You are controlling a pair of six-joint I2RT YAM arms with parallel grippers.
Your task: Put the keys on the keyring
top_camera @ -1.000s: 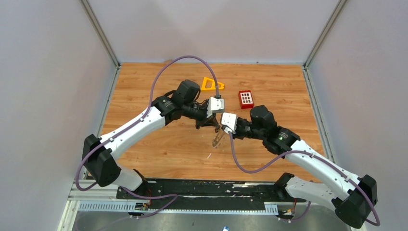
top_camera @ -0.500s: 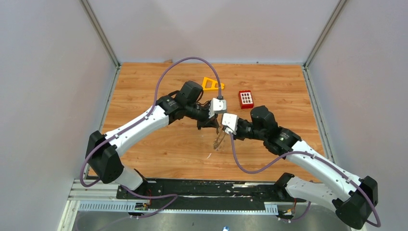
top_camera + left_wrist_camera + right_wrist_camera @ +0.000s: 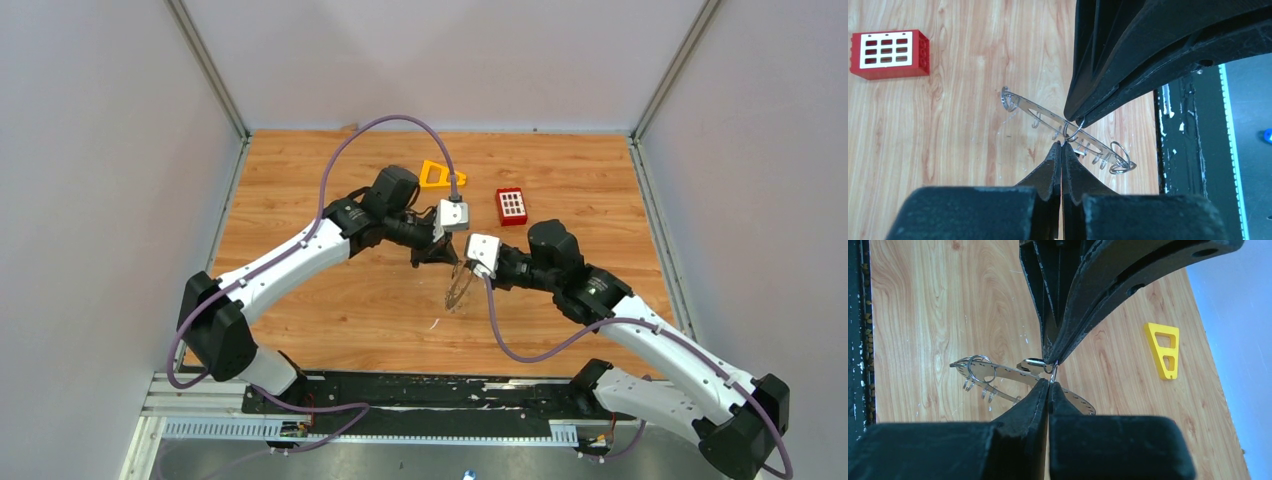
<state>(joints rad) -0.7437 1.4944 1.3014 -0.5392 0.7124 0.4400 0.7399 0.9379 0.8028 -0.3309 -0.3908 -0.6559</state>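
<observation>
Left gripper (image 3: 1062, 147) and right gripper (image 3: 1049, 386) meet tip to tip over mid surface (image 3: 350, 300). Both have their fingers pressed together, the right pinching a small wire ring on the keyring (image 3: 1045, 114), the left with its tips close by that ring. Keyring is in the air, edge-on and tilted, with small wire rings (image 3: 980, 369) hanging on it. Small silvery piece (image 3: 1032, 362) by the left tip; cannot tell if it is the key. Red block (image 3: 889, 54) and yellow frame (image 3: 1164, 350) lie apart on the surface.
</observation>
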